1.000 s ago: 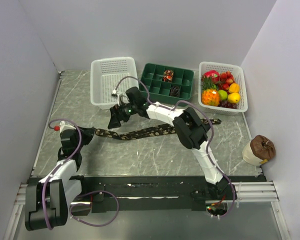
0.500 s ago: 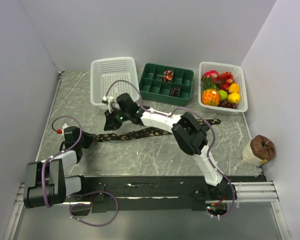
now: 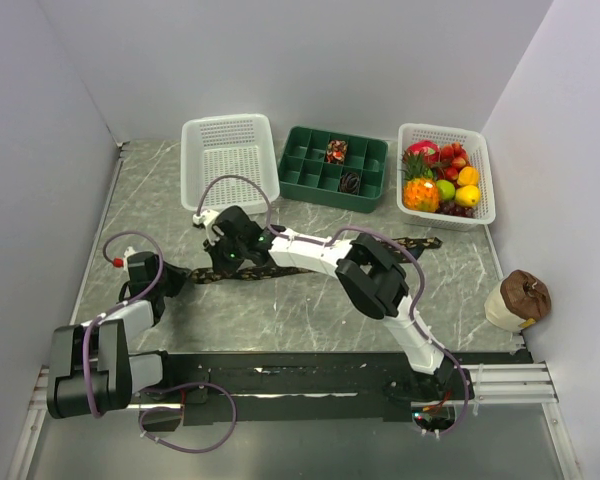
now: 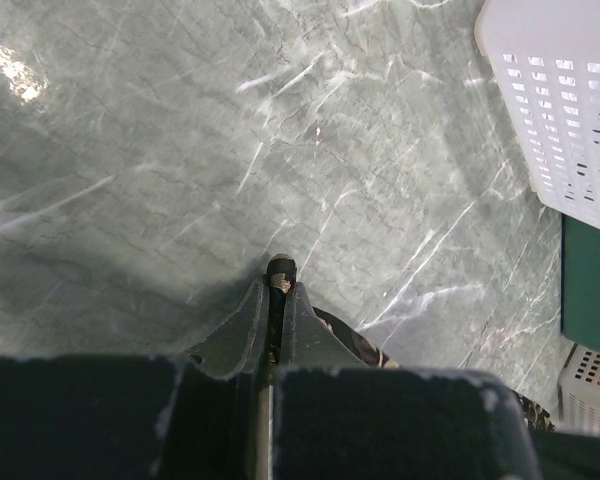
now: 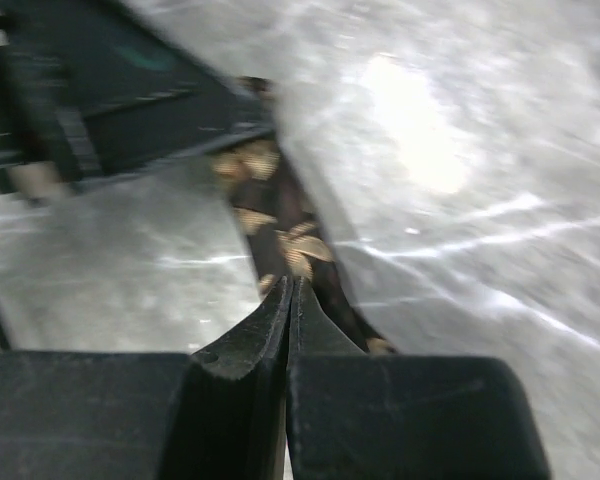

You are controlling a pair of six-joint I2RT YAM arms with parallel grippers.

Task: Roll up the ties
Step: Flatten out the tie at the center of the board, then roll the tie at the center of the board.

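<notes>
Near worktop [image 3: 280, 320] left edge: left claw [image 4: 278, 288] clamps end of speckled tie [image 5: 280, 215]. Right claw [image 5: 292, 288] closed too, tips down on same tie, just beside.

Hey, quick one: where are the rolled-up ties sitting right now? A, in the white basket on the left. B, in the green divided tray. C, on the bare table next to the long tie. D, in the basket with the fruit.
B: the reddish rolled tie and the dark rolled tie each sit in a compartment of the green divided tray at the far side of the table.
</notes>
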